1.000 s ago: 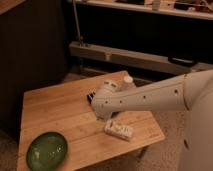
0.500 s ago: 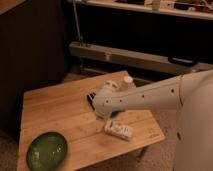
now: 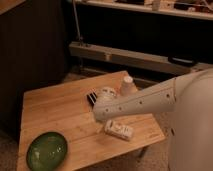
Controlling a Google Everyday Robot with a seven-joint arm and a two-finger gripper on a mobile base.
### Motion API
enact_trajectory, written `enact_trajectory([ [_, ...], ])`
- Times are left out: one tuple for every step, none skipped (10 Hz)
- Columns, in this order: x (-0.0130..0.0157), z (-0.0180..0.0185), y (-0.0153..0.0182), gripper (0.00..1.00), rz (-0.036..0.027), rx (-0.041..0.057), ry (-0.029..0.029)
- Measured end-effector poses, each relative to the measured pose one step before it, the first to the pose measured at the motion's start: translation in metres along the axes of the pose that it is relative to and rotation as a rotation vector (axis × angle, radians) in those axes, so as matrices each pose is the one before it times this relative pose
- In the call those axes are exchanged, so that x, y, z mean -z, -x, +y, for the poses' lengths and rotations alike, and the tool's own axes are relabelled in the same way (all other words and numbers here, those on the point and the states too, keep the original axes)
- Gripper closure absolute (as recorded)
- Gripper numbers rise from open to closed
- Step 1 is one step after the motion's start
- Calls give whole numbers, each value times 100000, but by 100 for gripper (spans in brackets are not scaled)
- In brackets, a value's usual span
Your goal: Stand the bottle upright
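Lying bottle point(image 3: 119, 130) near open hand point(image 3: 92, 98)

You'll see your robot's arm point(image 3: 145, 100) as a smooth off-white shell, broad and rounded at the right edge and narrowing to a bulbous wrist. A row of faint small dots runs along its side. The dark claw point(image 3: 92, 98), fingers parted, sits over the middle of the wooden surface point(image 3: 50, 110).

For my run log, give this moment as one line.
tool open, above table middle | bottle lying on side, untouched | cup at far edge | bowl near corner
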Motion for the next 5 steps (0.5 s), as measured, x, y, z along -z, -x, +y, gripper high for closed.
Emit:
enact_trajectory([
  [-476, 21, -39, 20, -447, -1164, -513],
  [-369, 8, -49, 20, -461, -1031, -22],
  [-439, -128, -168, 20, -508, -1377, 126],
  [-311, -62, -116, 20, -125, -686, 123],
  [-310, -69, -51, 20, -137, -597, 147],
])
